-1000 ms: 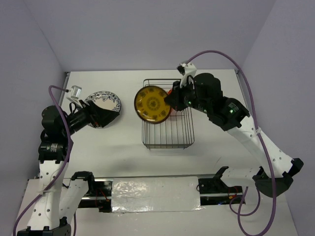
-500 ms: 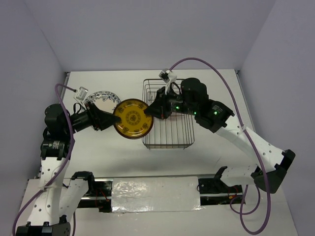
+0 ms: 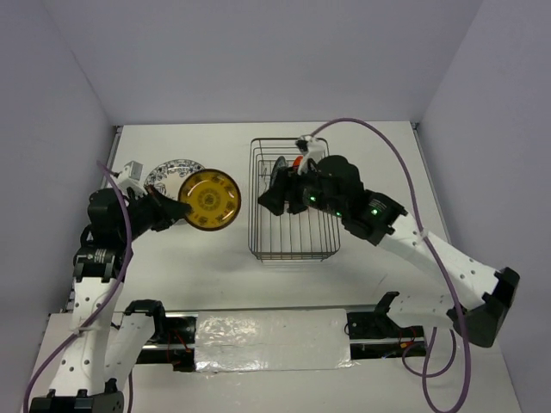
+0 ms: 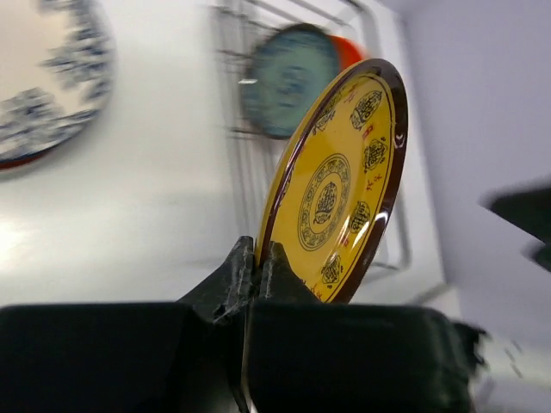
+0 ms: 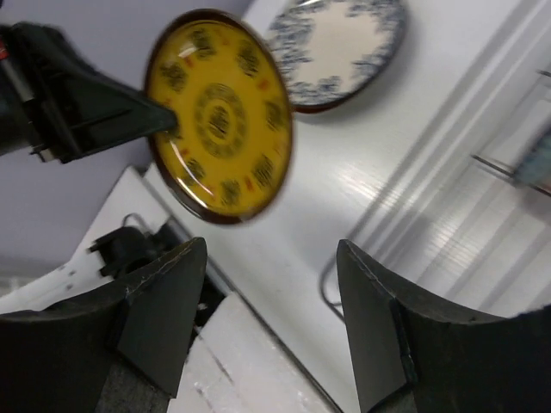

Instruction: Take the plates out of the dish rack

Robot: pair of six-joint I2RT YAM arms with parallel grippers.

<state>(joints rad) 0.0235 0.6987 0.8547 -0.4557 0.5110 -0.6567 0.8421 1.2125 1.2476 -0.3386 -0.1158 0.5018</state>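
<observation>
The yellow plate [image 3: 209, 200] is clamped by its rim in the left gripper [image 4: 256, 261] and held face up left of centre in the overhead view, beside the blue-rimmed plate [image 3: 165, 173] laid flat. The right gripper [image 5: 269, 310] is spread wide with nothing in it, over the left side of the rack [image 3: 293, 237], where a teal plate [image 4: 288, 79] is stood.

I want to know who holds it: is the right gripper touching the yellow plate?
Apart. The right wrist view shows the right gripper open, the yellow plate well beyond its fingertips, gripped by the left gripper.
</observation>
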